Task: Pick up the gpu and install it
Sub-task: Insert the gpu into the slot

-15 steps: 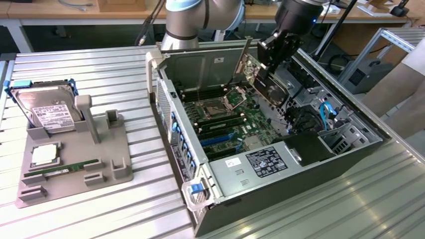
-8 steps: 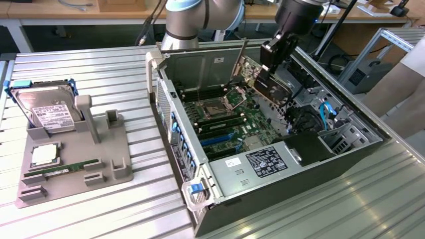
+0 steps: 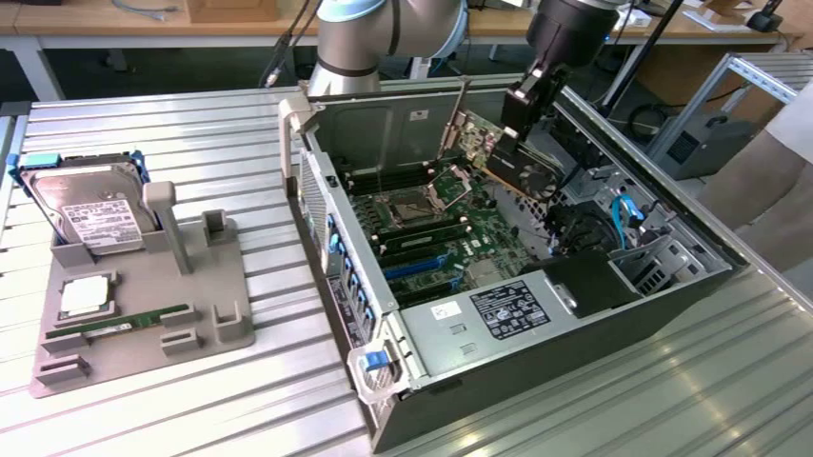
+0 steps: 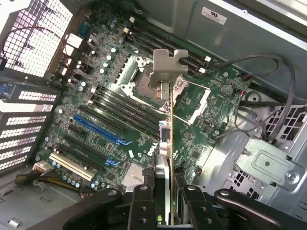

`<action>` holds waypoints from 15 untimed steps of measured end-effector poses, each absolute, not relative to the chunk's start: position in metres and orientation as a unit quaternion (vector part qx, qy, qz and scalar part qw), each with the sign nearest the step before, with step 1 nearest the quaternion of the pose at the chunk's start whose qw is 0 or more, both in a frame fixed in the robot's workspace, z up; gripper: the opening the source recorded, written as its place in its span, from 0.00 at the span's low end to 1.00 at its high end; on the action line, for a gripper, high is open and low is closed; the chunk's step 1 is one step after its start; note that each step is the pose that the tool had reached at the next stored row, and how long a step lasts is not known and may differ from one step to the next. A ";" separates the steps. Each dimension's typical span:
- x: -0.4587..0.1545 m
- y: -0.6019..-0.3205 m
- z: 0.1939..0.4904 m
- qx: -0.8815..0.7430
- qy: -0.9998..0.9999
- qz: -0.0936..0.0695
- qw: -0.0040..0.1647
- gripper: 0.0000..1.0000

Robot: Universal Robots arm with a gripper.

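While the black gripper [image 4: 169, 211] clamps the thin brownish silver-bracketed gpu [image 3: 505, 160], it hangs unseated above the green motherboard [image 3: 426, 224]; careful slot alignment needed.

Thin dark gpu [image 3: 502, 157] — silver bracket [image 4: 167, 67], tilted above the motherboard [image 3: 426, 224]

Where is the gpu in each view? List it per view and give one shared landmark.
Exterior view: gpu held tilted by the tool above the motherboard.
Wrist view: gpu edge-on in the tool, silver bracket at its far end.
Shared landmark: the blue slot on the motherboard.
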State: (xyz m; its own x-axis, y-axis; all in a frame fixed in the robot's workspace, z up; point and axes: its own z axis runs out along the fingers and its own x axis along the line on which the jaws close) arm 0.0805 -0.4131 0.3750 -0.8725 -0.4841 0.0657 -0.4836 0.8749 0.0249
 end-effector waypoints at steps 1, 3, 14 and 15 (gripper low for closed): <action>0.081 -0.413 0.375 0.255 -0.966 -0.004 0.035 0.27; 0.080 -0.413 0.375 0.269 -0.963 -0.003 0.035 0.27; 0.080 -0.413 0.375 0.350 -0.936 0.004 0.036 0.27; 0.080 -0.413 0.375 0.356 -0.934 0.004 0.036 0.27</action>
